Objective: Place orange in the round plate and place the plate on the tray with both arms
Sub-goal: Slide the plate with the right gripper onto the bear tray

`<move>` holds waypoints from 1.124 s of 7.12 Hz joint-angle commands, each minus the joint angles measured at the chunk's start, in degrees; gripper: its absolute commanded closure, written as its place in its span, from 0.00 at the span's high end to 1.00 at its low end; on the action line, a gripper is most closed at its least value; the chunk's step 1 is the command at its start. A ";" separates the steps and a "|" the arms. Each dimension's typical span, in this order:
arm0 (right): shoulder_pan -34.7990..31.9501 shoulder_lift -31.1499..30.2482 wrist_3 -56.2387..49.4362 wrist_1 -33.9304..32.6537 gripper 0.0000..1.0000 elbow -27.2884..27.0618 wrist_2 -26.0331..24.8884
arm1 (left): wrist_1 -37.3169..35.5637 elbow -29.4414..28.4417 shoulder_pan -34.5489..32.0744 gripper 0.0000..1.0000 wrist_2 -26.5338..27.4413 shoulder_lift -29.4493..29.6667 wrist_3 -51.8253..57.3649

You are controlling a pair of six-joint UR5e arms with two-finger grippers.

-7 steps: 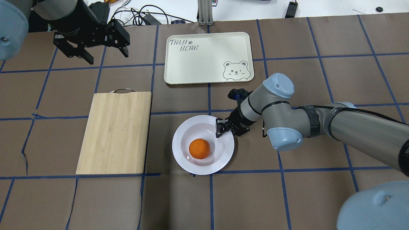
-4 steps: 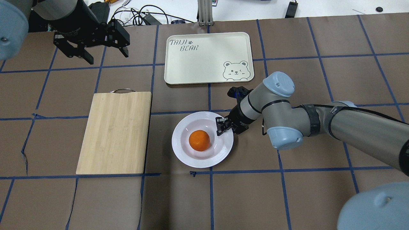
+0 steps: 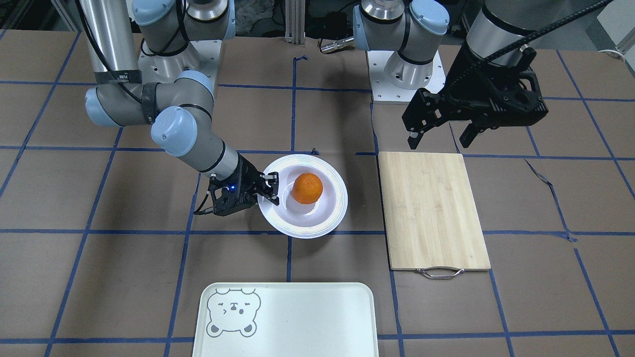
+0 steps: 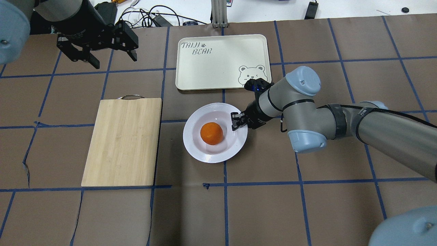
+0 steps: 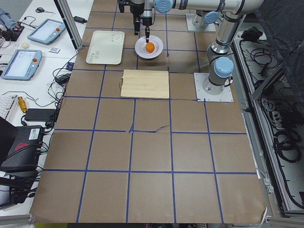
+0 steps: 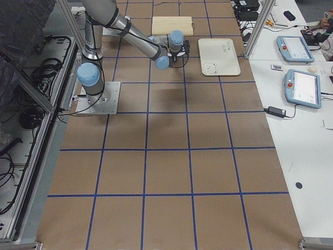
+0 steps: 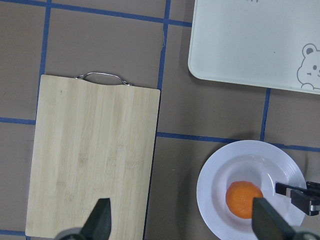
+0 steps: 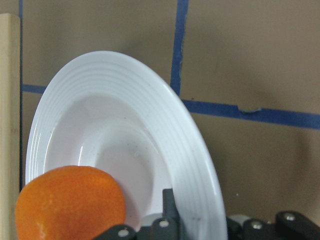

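Note:
The orange (image 4: 211, 133) (image 3: 307, 188) lies in the sunken centre of the round plate (image 4: 205, 155) (image 3: 317, 225). My right gripper (image 4: 235, 123) (image 3: 274, 191) is shut on the plate's rim on the robot's right side, and the plate looks slightly tilted. The right wrist view shows the rim (image 8: 185, 150) clamped, with the orange (image 8: 70, 205) close by. The tray (image 4: 218, 61) (image 3: 297, 322) lies just beyond the plate, with nothing on it. My left gripper (image 4: 113, 59) (image 3: 439, 141) hangs open high over the table's left side, holding nothing.
A bamboo cutting board (image 4: 123, 141) (image 3: 431, 208) with a metal handle lies left of the plate. Cables and devices sit past the table's far edge. Both arm bases (image 3: 402, 74) stand at the robot's side of the table.
The right gripper has carried the plate with the orange away from the robot, toward the tray. The left arm has not moved.

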State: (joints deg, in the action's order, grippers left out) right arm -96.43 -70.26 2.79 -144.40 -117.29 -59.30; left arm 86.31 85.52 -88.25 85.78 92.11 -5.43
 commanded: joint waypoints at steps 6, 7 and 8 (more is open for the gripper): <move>7.74 5.98 1.07 4.28 0.00 14.94 7.62 | 0.00 0.00 0.00 1.00 0.00 0.00 0.06; 7.74 9.32 4.64 5.44 0.00 20.29 7.71 | 0.00 0.00 0.00 1.00 0.00 0.00 0.06; 7.66 13.35 6.68 5.62 0.00 25.82 7.54 | 0.00 0.00 0.00 1.00 0.00 0.00 0.06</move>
State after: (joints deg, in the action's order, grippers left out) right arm -88.76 -61.48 6.75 -139.64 -97.99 -51.71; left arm 86.31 85.52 -88.24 85.78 92.11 -5.36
